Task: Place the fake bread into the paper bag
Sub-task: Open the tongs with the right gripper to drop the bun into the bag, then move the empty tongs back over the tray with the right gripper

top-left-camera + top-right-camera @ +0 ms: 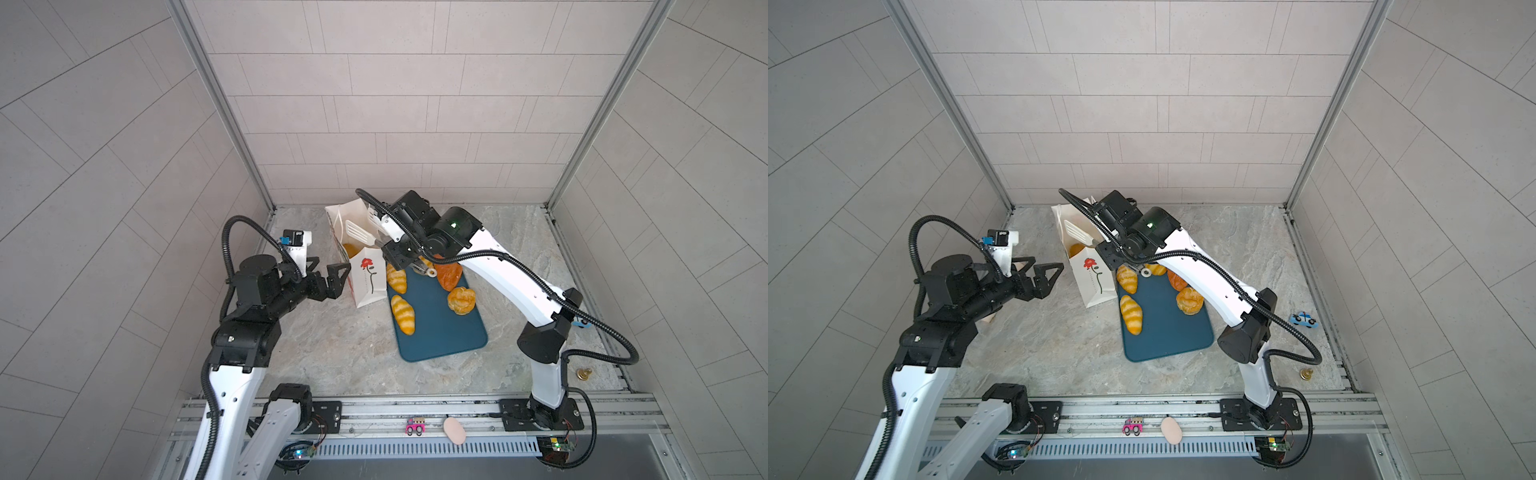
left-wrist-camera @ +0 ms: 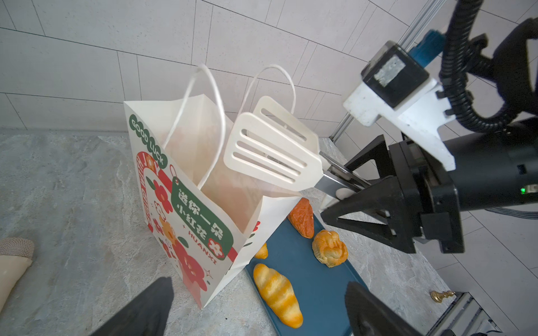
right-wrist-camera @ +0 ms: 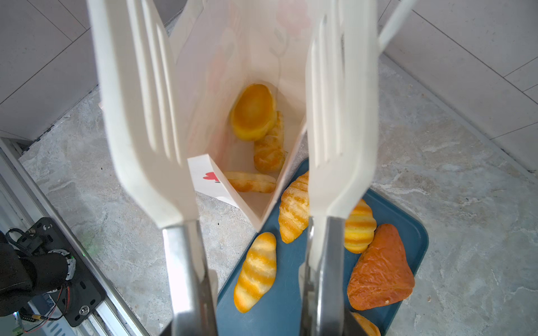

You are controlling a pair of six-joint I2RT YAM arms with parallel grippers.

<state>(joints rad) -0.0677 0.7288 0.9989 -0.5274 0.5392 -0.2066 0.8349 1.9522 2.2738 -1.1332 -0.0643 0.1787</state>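
In both top views the paper bag point(image 1: 365, 279) point(image 1: 1094, 280) stands open just left of the frame's centre, one corner at the upper left end of a blue tray point(image 1: 440, 332). The left gripper point(image 1: 327, 270) hovers just left of the bag, jaws spread wide and empty. The right gripper point(image 1: 395, 251) clamps the metal handles of white tongs point(image 1: 358, 232), which reach over the bag's mouth. In the left wrist view the tongs point(image 2: 270, 151) hang above the bag point(image 2: 186, 203), blades apart with nothing between them; the left gripper's fingers point(image 2: 145, 311) sit far apart. The right wrist view looks between the blades into the bag point(image 3: 233, 52): three pieces of fake bread point(image 3: 253, 112) lie at its bottom, while a croissant point(image 3: 256, 270), a loaf point(image 3: 378, 270) and others lie on the tray point(image 3: 291, 305).
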